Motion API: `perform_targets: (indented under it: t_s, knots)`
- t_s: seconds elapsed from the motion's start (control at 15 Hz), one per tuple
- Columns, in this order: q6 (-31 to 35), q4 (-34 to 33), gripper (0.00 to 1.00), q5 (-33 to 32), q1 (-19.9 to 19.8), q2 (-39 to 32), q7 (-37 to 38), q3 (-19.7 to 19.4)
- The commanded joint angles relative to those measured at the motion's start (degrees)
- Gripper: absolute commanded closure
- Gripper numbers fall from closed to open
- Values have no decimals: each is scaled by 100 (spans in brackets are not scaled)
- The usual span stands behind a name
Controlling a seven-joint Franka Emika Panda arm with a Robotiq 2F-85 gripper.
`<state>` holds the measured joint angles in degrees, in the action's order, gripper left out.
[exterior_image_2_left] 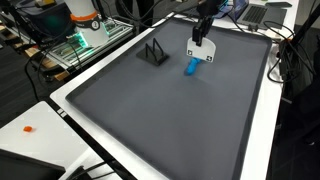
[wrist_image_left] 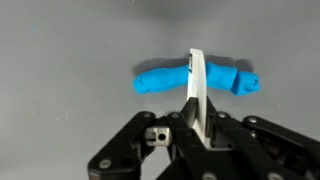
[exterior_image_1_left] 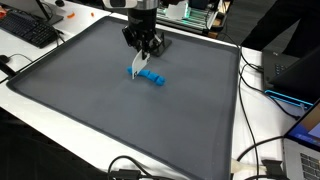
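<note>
Grey mat (exterior_image_1_left: 90, 95) under blue lump (wrist_image_left: 165, 80); claw (wrist_image_left: 198, 112) pinches white card (wrist_image_left: 197, 68); black stand (exterior_image_2_left: 153, 52) shows in an exterior view.

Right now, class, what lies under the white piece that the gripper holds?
A blue object on the grey mat, below the white piece in the gripper. The piece covers a strip of it.

The arm (exterior_image_1_left: 143, 8) comes in from above, wrist pointing straight down. The gripper (exterior_image_1_left: 142, 53) hangs low, its jaws drawn tight together.
</note>
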<state>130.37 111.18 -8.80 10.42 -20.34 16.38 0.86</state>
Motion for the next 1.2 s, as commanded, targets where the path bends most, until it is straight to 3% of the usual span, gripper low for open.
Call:
perform_targets:
  t_s: [0.0, 1.13]
  knots:
    - [-125, -119, 98, -79, -69, -115, -154, -2]
    - [104, -137, 98, -104, -99, -521, -437, -23]
